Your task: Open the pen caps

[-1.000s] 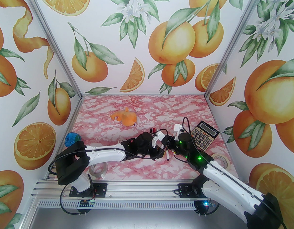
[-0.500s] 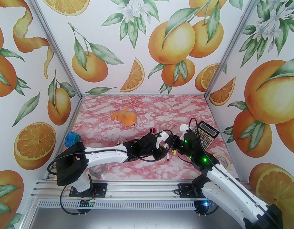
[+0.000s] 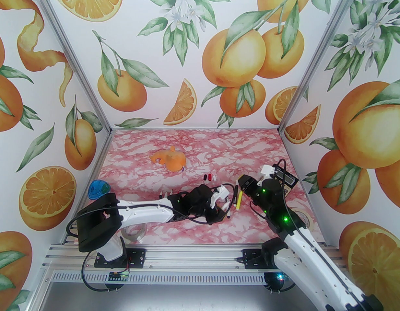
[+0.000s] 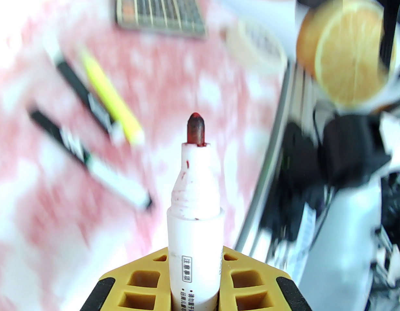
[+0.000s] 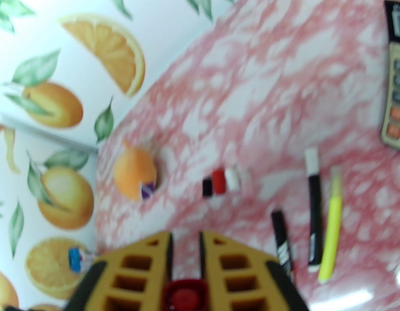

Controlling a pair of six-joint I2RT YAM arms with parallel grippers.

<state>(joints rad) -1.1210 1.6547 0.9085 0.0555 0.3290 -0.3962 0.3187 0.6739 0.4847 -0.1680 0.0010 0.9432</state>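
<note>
the red cap (image 5: pixel 183 295) is off its pen and sits pinched deep between the fingers of the right claw (image 5: pixel 185 243), held above the right side of the worktop (image 3: pixel 148 180). its pen, the white marker (image 4: pixel 193 232), is clamped by the barrel in the left claw (image 4: pixel 195 267), the dark red tip bare. three loose caps (image 5: pixel 219 182), black, red and white, lie in a touching row near the middle of the worktop. such caps look light, hard and smooth, likely to squirt out or roll, so a pinch square across the round side seems best. a pen is stiff and light, best held mid-barrel with the pull straight along it, and the wet tip could smear. between the caps and the right edge lie two black pens (image 5: pixel 314 212) and a yellow pen (image 5: pixel 331 232), close side by side, which leaves little room for a finger between them. the calculator (image 5: pixel 396 109) sits by the right edge just beyond them, a tape roll (image 4: pixel 276 60) near the near right corner, an orange toy (image 3: pixel 170 160) toward the far edge, well apart
</note>
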